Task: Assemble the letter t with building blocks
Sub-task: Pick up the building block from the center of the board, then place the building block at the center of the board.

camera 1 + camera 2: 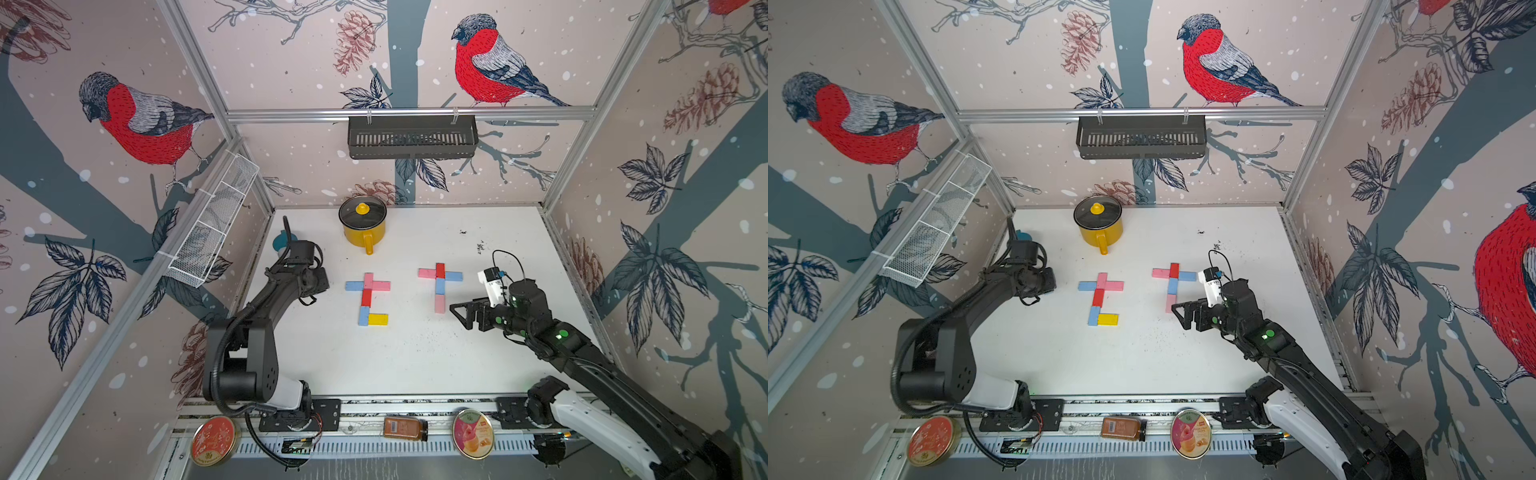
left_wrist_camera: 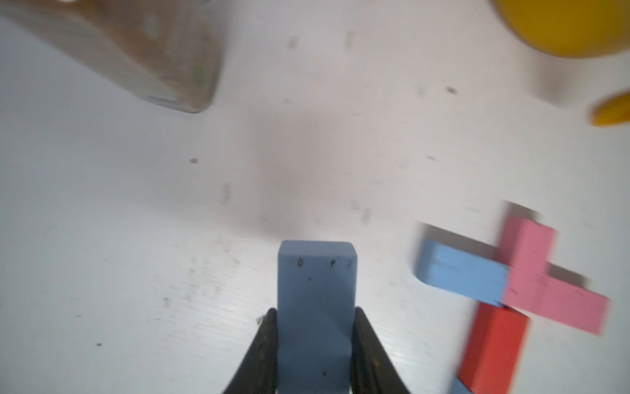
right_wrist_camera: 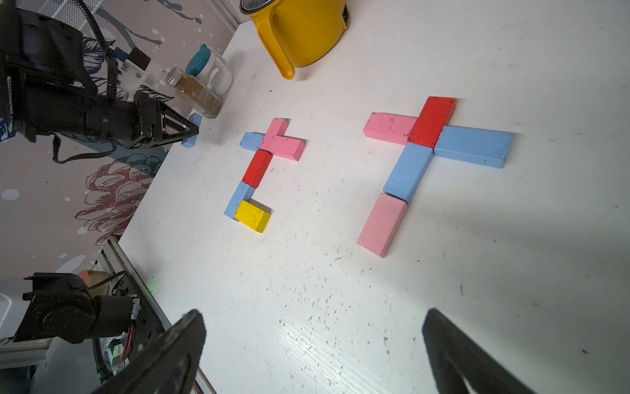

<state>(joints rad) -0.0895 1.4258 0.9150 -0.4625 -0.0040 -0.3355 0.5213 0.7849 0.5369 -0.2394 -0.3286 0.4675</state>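
Note:
My left gripper is shut on a light blue building block just above the table's left side, and the right wrist view shows that block at its fingertips. In both top views its jaws are hidden under the wrist. Two flat letter shapes lie mid-table. The left one has a pink cross, a blue arm, a red block, a blue block and a yellow foot. The right one is pink, red and blue. My right gripper stands open beside its pink foot.
A yellow lidded pot stands at the back. A spice jar and a teal-lidded cup sit by the left wall. Two round tins and a brown jar lie on the front rail.

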